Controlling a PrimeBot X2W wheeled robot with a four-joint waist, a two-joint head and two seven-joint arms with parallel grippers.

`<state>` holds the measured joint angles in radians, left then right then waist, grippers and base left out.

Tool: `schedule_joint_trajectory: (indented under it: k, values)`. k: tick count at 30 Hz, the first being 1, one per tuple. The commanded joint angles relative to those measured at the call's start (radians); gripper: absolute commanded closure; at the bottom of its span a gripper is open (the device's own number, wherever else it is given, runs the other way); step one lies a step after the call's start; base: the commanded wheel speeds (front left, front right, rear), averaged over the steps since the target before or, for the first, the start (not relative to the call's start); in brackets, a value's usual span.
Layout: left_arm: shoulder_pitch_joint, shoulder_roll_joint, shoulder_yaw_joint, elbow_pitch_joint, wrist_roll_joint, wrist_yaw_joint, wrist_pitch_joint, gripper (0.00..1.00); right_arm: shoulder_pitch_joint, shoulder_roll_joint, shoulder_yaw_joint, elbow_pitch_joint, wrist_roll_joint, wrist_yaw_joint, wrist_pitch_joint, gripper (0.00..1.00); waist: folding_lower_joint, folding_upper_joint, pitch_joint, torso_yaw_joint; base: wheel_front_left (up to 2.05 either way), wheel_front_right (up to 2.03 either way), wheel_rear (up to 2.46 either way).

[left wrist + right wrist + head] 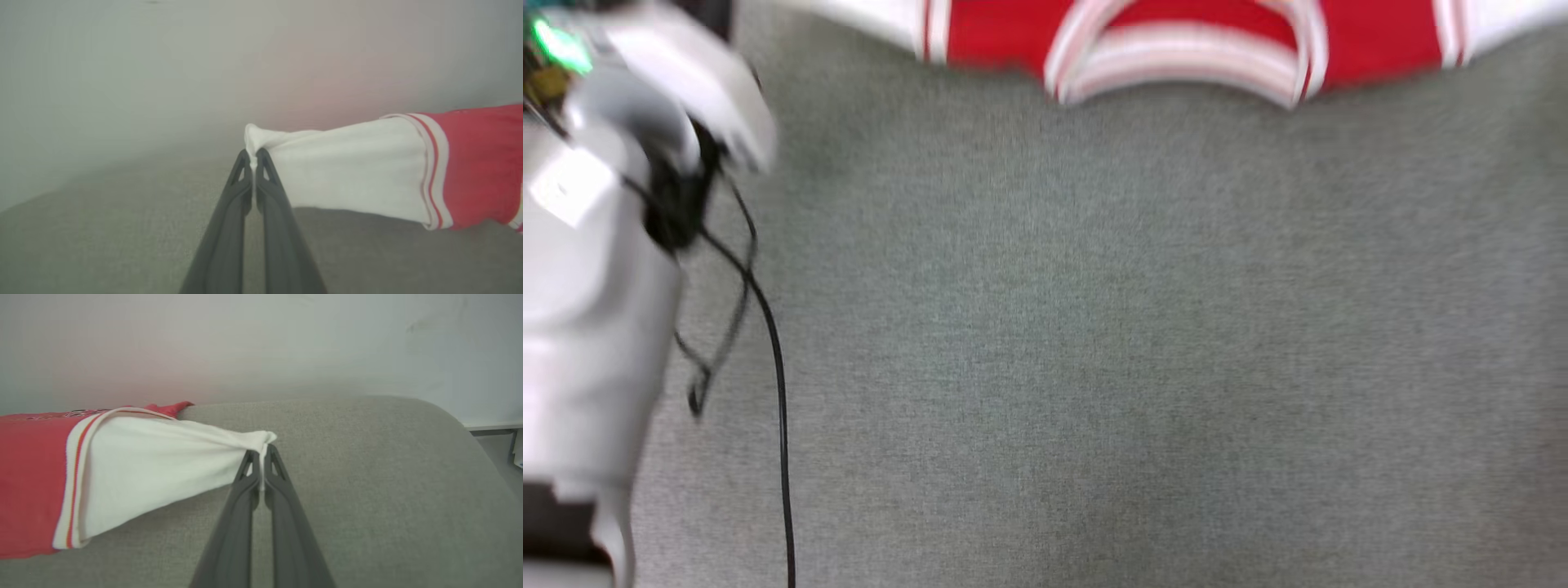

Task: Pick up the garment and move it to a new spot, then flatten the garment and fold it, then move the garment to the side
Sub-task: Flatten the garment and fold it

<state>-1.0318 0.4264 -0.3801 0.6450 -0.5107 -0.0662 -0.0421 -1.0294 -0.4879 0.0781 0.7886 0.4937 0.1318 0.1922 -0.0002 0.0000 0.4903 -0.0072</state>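
The garment (1201,41) is found at the far edge of the grey fabric surface (1094,343), with its collar turned toward the near side. Its sleeve-to-sleeve axis is laid left to right. The left gripper (253,157) is pressed together on the tip of one white sleeve (347,163), and the right gripper (261,457) is pinched likewise on the other sleeve (163,465). The red body is thus spanned between the two. Neither arm is judged nearer, so an even pull toward the near side is called for.

One garment (996,37) and two claws: left claw (253,157), right claw (261,455).
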Motion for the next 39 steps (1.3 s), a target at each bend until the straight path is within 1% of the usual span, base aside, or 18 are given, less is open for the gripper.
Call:
schedule_joint_trajectory:
  k: [1, 7, 11, 14, 21, 25, 31, 32, 35, 39]
  values:
    - [0.044, 0.008, 0.000, -0.010, -0.010, 0.006, 0.009, 1.00, 0.039, -0.014, 0.001, -0.008, 0.012, -0.002, 0.008, 1.00, 0.0002, 0.0000, -0.060, -0.006, 0.00, 0.00, 0.00]
    - [0.261, 0.039, -0.007, -0.078, -0.052, 0.020, 0.062, 1.00, 0.227, -0.036, 0.009, -0.045, 0.071, -0.002, 0.056, 1.00, 0.0002, 0.0000, -0.161, -0.015, 0.00, 0.00, 0.00]
    - [0.399, 0.053, 0.001, -0.133, -0.086, 0.042, 0.088, 1.00, 0.342, -0.053, -0.001, -0.067, 0.106, -0.003, 0.094, 1.00, 0.0002, 0.0000, -0.227, -0.020, 0.00, 0.00, 0.00]
    - [0.501, 0.064, -0.004, -0.179, -0.112, 0.050, 0.115, 1.00, 0.429, -0.057, -0.006, -0.095, 0.131, -0.003, 0.128, 1.00, 0.0002, 0.0000, -0.272, -0.024, 0.00, 0.00, 0.00]
    - [0.718, 0.097, -0.010, -0.322, -0.159, 0.098, 0.195, 1.00, 0.623, -0.071, -0.039, -0.192, 0.191, -0.002, 0.226, 1.00, 0.0002, 0.0000, -0.363, -0.033, 0.00, 0.00, 0.00]
    - [0.823, 0.121, -0.008, -0.419, -0.183, 0.130, 0.236, 1.00, 0.731, -0.073, -0.070, -0.260, 0.224, -0.002, 0.305, 1.00, 0.0002, 0.0000, -0.399, -0.035, 0.00, 0.00, 0.00]
    - [1.007, 0.163, 0.014, -0.566, -0.231, 0.172, 0.264, 1.00, 0.895, -0.057, -0.120, -0.376, 0.242, -0.002, 0.440, 1.00, 0.0002, 0.0000, -0.434, -0.045, 0.00, 0.00, 0.00]
    - [1.007, 0.163, 0.014, -0.566, -0.231, 0.172, 0.264, 1.00, 0.895, -0.057, -0.120, -0.376, 0.242, -0.002, 0.440, 1.00, 0.0002, 0.0000, -0.434, -0.045, 0.00, 0.00, 0.00]
    - [1.084, 0.182, 0.016, -0.636, -0.251, 0.189, 0.285, 1.00, 0.974, -0.063, -0.160, -0.435, 0.213, -0.002, 0.507, 1.00, 0.0002, 0.0000, -0.433, -0.044, 0.00, 0.00, 0.00]
    - [1.146, 0.205, 0.014, -0.713, -0.266, 0.206, 0.319, 1.00, 1.032, -0.027, -0.226, -0.523, 0.182, -0.002, 0.576, 1.00, 0.0002, 0.0000, -0.420, -0.044, 0.00, 0.00, 0.00]
